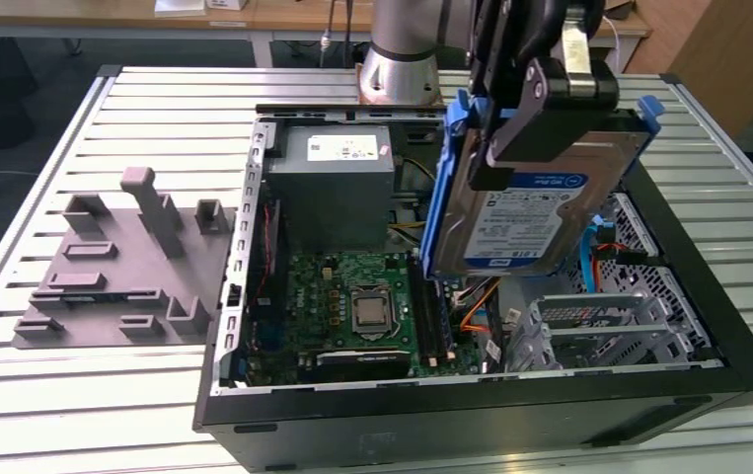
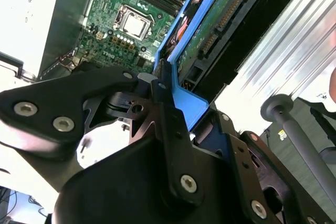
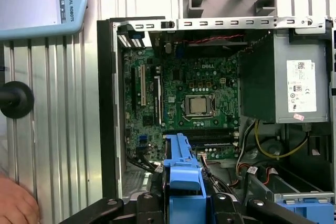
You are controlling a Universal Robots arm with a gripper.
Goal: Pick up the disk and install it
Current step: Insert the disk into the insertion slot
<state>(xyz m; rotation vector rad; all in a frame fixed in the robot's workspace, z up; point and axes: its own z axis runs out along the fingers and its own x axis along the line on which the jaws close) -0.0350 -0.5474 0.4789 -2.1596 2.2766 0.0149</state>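
The disk (image 1: 524, 219), a silver hard drive with a white-and-blue label and blue carrier rails, hangs upright and tilted in the air above the open computer case (image 1: 482, 420). My gripper (image 1: 524, 148) is shut on its upper part, one black finger (image 1: 501, 148) lying across the label face. In the second wrist view the disk's blue rail (image 2: 185, 103) and green circuit board run away from the fingers (image 2: 164, 95) toward the case. The first wrist view has the blue end tab (image 3: 182, 167) sticking out between the jaws, over the case's lower half.
The case lies on a slatted metal table (image 1: 73, 395), with the motherboard (image 1: 356, 306), a grey power-supply box (image 1: 333, 188) and a metal drive cage (image 1: 609, 328) inside. A grey fixture (image 1: 126, 267) sits at the exterior view's left. A hand (image 3: 16, 204) rests near the case.
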